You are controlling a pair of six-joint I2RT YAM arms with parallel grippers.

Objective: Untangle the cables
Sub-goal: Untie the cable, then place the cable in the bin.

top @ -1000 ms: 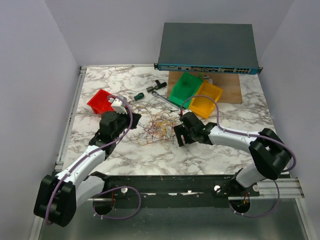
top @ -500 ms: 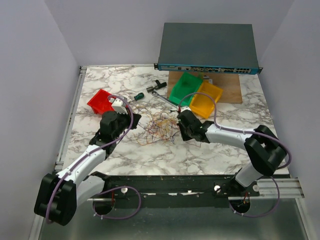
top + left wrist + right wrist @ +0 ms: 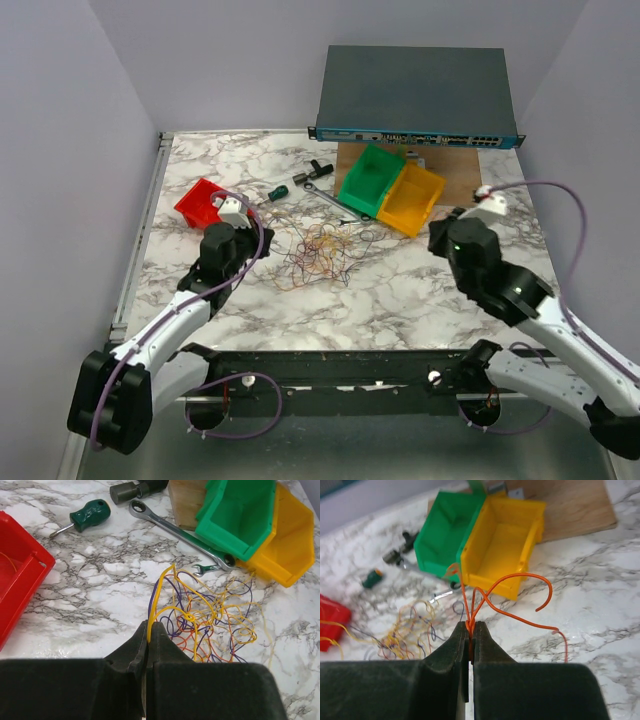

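Note:
The cables (image 3: 318,255) lie as a loose tangle of thin orange, yellow and purple wires mid-table, also seen in the left wrist view (image 3: 215,625) and the right wrist view (image 3: 405,630). My left gripper (image 3: 150,626) sits at the tangle's left edge, shut on a yellow cable (image 3: 150,620) that arches up and into the heap. My right gripper (image 3: 470,627) is raised to the right of the tangle, near the yellow bin, and is shut on an orange cable (image 3: 470,622). This cable's loops stick up from between the jaws, and one end curls free.
A red bin (image 3: 205,203) stands at the left; a green bin (image 3: 370,180) and a yellow bin (image 3: 412,198) rest partly on a wooden board (image 3: 460,175). A wrench (image 3: 330,198) and a green-handled screwdriver (image 3: 277,192) lie behind the tangle. A network switch (image 3: 415,95) fills the back.
My right gripper closed at the tangle's right edge, then swung up and away to the right carrying an orange cable. The left arm has stayed put, still shut.

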